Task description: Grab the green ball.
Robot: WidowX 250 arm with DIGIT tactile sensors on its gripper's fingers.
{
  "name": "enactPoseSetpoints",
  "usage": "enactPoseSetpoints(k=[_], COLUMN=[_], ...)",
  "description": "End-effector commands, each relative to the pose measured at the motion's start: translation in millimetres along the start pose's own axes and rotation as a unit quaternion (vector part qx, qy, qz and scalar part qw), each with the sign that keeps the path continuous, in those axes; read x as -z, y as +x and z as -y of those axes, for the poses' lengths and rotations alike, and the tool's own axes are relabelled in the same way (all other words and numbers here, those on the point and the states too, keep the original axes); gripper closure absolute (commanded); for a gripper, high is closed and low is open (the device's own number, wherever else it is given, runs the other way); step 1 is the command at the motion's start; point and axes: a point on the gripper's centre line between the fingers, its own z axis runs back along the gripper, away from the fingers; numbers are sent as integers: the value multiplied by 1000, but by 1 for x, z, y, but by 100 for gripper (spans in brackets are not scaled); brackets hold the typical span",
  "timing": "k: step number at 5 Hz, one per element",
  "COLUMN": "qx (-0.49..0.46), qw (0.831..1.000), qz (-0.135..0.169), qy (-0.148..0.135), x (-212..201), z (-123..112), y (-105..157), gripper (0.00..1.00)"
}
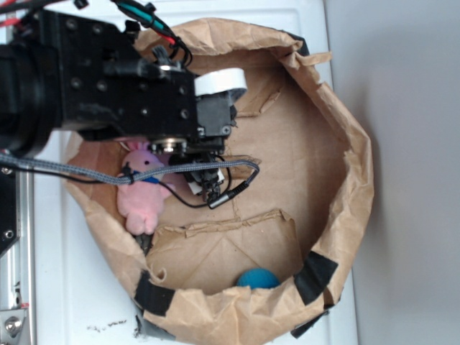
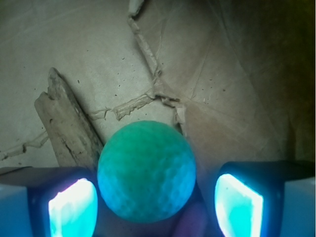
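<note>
The green dimpled ball (image 2: pixel 144 172) sits on the brown paper floor of the paper-lined basket (image 1: pixel 345 208), between the 2 fingers of the tool (image 2: pixel 148 205), which stands wide open, gripping nothing. It looks hard and firm; pinch across its widest middle.

It looks like a robotics lab set-up: a black robot arm (image 1: pixel 93 79) with loose cables reaches over a white table (image 1: pixel 65 287), where a taped brown paper bin (image 1: pixel 345 180) holds toys, a pink plush bunny (image 1: pixel 144 194) and a small blue ball (image 1: pixel 257 279).
</note>
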Motion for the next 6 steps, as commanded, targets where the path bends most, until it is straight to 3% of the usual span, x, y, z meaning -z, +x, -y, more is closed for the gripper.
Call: enactPoseSetpoints(k=[1, 3, 4, 5, 6], qx=[-12, 2, 1, 8, 13], qw=[999, 999, 998, 996, 996], qz=[29, 21, 23, 6, 3], qy=[-12, -34, -63, -89, -91], x=[7, -27, -65, -99, -109], z=[-7, -13, -11, -4, -6], y=[1, -14, -22, -10, -4], gripper=[100, 100, 100, 100, 100])
